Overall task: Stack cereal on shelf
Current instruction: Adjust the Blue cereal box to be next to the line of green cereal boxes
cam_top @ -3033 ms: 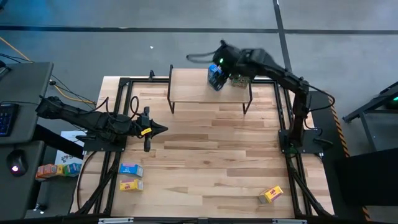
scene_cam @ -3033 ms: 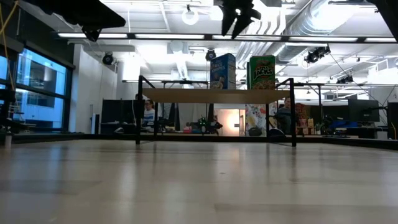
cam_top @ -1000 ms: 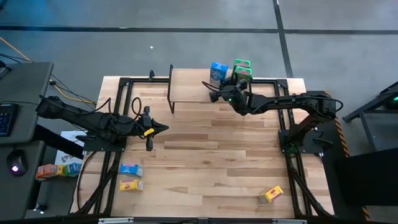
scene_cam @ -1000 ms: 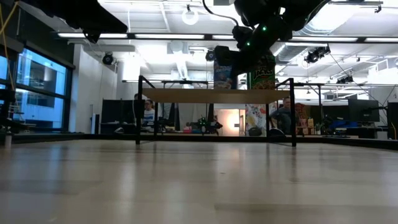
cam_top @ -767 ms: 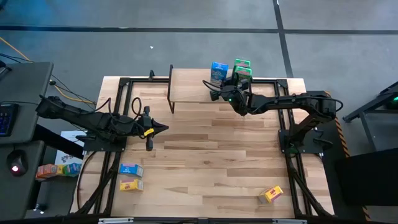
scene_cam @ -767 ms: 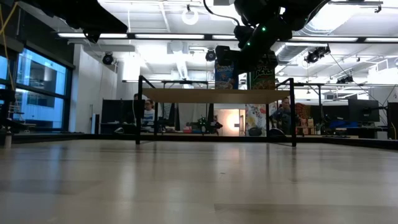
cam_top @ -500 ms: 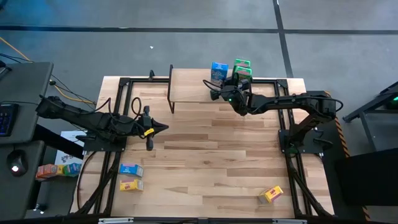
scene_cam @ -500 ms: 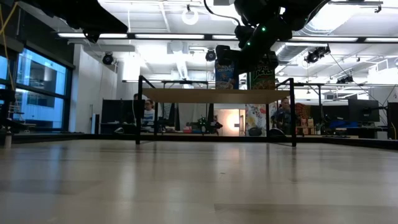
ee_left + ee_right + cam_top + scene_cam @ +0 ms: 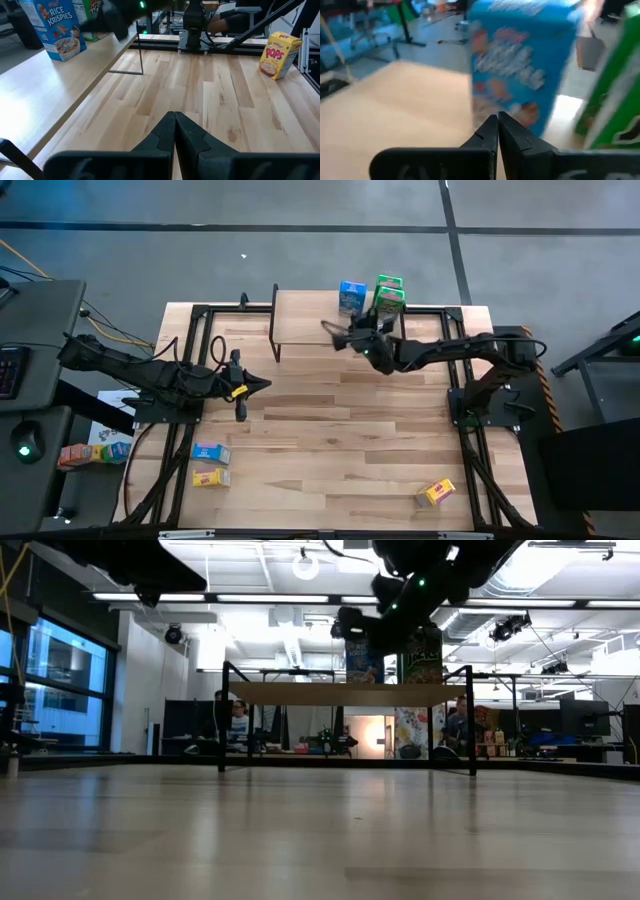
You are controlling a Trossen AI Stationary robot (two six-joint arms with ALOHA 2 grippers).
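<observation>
The shelf (image 9: 300,315) stands at the table's far edge. A blue cereal box (image 9: 351,295) and two green ones (image 9: 388,295) stand upright on its right part, close together. In the right wrist view the blue box (image 9: 520,65) fills the picture and a green box (image 9: 615,100) shows at the edge. My right gripper (image 9: 332,330) hovers shut over the shelf top, just in front of the blue box, touching nothing that I can see. My left gripper (image 9: 262,387) waits shut above the table's left part. Three more boxes lie on the table: blue (image 9: 210,452), yellow (image 9: 210,477) and yellow (image 9: 435,493).
Black frame rails (image 9: 190,360) run along the table's left and right sides. The wood tabletop (image 9: 350,430) lies between the arms. Small coloured boxes (image 9: 80,452) sit on a side stand off the table's left edge. People (image 9: 238,720) sit in the room behind the shelf.
My right gripper, now shut, has swung a little toward the table's left edge and slightly up, in front of the blue box on the shelf. The three boxes on the shelf stay upright where they were.
</observation>
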